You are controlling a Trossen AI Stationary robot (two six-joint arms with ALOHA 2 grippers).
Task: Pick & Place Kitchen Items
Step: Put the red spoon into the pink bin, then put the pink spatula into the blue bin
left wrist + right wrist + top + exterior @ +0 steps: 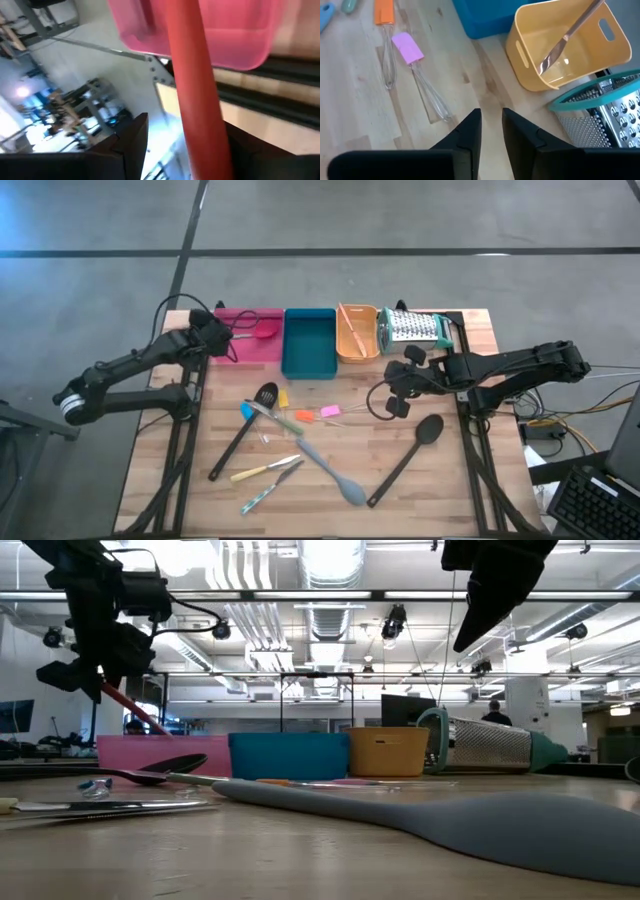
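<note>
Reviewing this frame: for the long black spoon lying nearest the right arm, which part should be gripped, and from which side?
Grip the black spoon mid-handle, coming straight down from above. It lies flat on the table with bare wood on both sides of the thin, straight handle, so fingers set across it should fit. The right gripper is nearest.

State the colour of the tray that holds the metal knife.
Orange-yellow; the tray with the knife in it shows best in the right wrist view.

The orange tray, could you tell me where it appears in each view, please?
High view: orange tray at the table's far edge, between the teal tray and the grater.
Low view: middle, left of the grater.
Left wrist view: not in it.
Right wrist view: upper right.
Shared landmark: the grater.
</note>
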